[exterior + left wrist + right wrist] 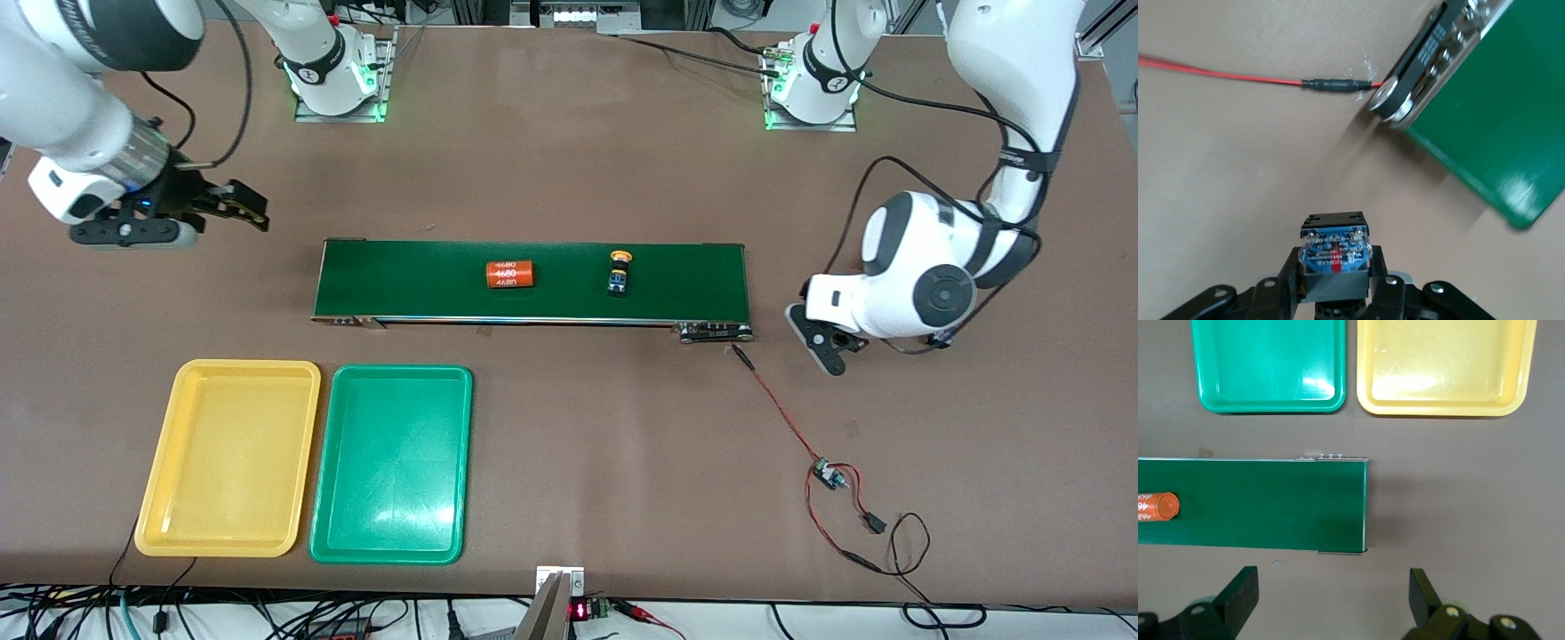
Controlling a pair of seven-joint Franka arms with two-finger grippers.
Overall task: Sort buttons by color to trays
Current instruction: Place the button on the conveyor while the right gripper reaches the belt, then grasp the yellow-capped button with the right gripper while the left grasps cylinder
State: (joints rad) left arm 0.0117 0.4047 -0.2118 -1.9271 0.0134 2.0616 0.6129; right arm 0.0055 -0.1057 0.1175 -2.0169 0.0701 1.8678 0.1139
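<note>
So the long dark-green conveyor belt [533,280] sits mid-table, with the shallow yellow plastic tray [229,459] and the matching green plastic tray [391,464] side by side nearer the front camera, both bare.

On the belt there's an orange cylinder with white numbers [509,274], not ours. Beside it, toward the left arm's end, lies a yellow-capped push-button switch [619,273] tipped on its side, long axis across the belt, cap pointing toward the robot bases.

The left gripper [1335,283], low over bare table off the belt's end, is clenched on a second black-and-blue button switch [1335,257]; its cap colour is hidden.

The right gripper [1331,597] is in motion off the belt's other end, fingers spread.

These look light, rigid and hard plastic. The round cap would probably slip, so I'd pinch the flat sides of the squarish body.
</note>
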